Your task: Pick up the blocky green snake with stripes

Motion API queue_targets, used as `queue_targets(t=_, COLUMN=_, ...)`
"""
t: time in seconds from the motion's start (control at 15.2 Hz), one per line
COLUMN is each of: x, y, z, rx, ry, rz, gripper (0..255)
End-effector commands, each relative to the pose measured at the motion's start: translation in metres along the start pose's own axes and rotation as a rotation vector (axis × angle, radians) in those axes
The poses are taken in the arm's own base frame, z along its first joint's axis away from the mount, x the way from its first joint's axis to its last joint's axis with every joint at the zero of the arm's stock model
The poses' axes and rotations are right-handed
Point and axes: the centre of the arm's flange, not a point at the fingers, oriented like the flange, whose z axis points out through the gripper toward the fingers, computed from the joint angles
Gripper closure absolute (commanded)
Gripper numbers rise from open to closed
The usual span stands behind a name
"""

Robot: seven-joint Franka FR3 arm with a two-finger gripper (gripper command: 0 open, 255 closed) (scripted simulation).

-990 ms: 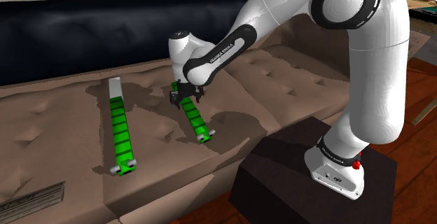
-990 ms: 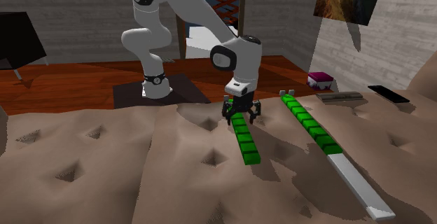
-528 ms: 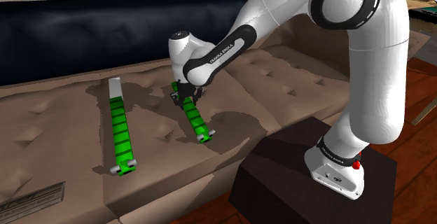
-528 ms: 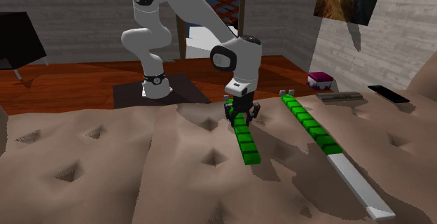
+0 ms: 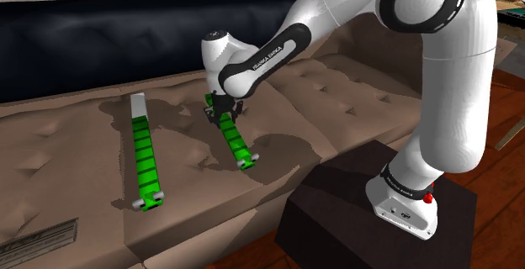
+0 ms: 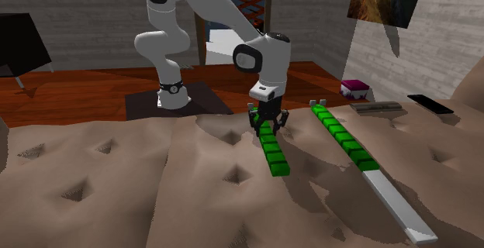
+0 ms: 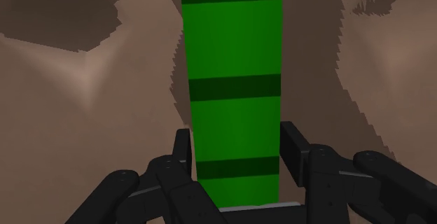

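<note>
Wrist view puts the striped green snake (image 7: 234, 82) straight between the two black fingers (image 7: 293, 145), which press against its two sides, so the gripper (image 7: 236, 140) is clamped on it. Bright green blocks with darker green bands between them run away from the hand over the brown cushion. In the shoulder view the gripper (image 5: 223, 114) holds the snake (image 5: 233, 139) around its middle, while the near end, with small grey tips, is slightly off the tufted brown couch (image 5: 336, 91). A second green snake (image 5: 145, 154) with a long pale tail lies well apart toward the shoulder view's left. The white arm (image 5: 437, 82) rises from the dark stand (image 5: 336, 200) at lower right. In the second exterior view the gripper (image 6: 267, 124) points straight down onto the snake (image 6: 272, 152), and the second snake (image 6: 349, 142) lies to its right.
</note>
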Motion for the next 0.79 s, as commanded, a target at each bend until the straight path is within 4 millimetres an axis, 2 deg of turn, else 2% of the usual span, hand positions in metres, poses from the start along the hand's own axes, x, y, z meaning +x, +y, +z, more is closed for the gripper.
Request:
queue_targets(t=0.0, x=0.000, y=0.001, z=-0.012, rx=0.000, ry=0.000, rz=0.000, gripper=255)
queue_targets(t=0.59, x=0.001, y=0.003, z=-0.059, rx=0.000, ry=0.000, rz=0.000, gripper=255)
queue_targets(t=0.73, x=0.001, y=0.003, z=-0.060, rx=0.000, ry=0.000, rz=0.000, gripper=255)
